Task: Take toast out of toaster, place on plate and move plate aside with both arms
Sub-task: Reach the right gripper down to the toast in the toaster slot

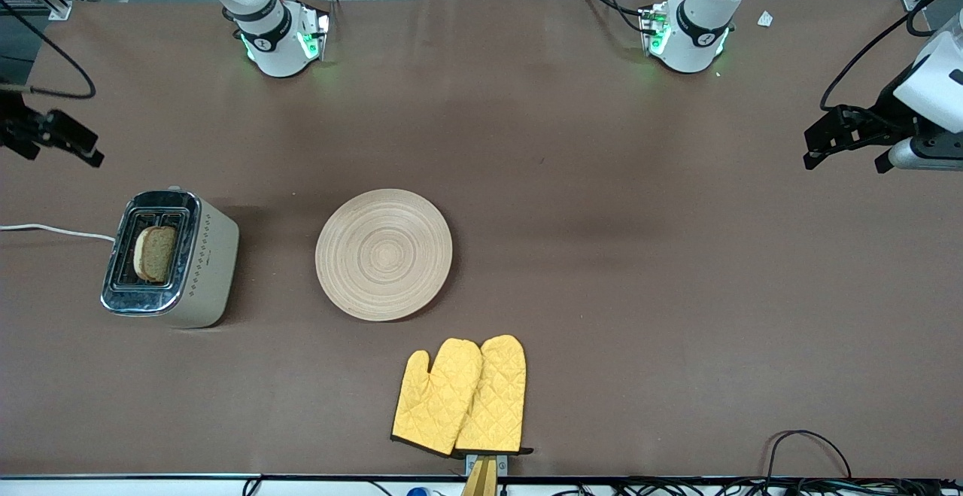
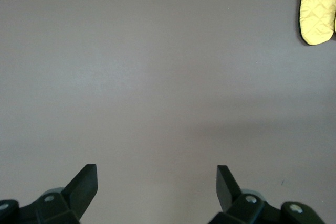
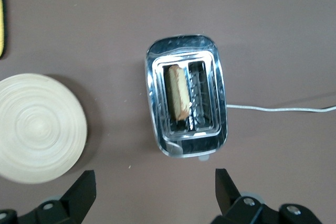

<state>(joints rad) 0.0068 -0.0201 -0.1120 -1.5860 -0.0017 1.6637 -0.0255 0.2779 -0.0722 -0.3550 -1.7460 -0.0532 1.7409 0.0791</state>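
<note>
Two grippers: both are being held with fingers spread wide, nothing being gripped.
Right gripper: is being carried high over the right arm's end of the table, just short of the toaster, presumably so the slice can be approached from above.
Left gripper: is being kept waiting over bare cloth at the left arm's end, well apart from every task item; one mitt tip is being glimpsed at the edge of its wrist view.
Toast: is being held upright in one slot under the right wrist camera, its top edge being left proud of the chrome, which is judged to offer a pinch point; light brown, grainy, darker crust.
Toaster: boxy, cream body, mirror-like chrome top, white cord being trailed away from the plate.
Plate: is being left empty beside the toaster, toward the left gripper; round, pale wood, ringed grain.
Oven mitts: yellow, quilted, soft, being left flat at the table's edge, away from both grippers.
Table: is being covered by matte brown cloth.
</note>
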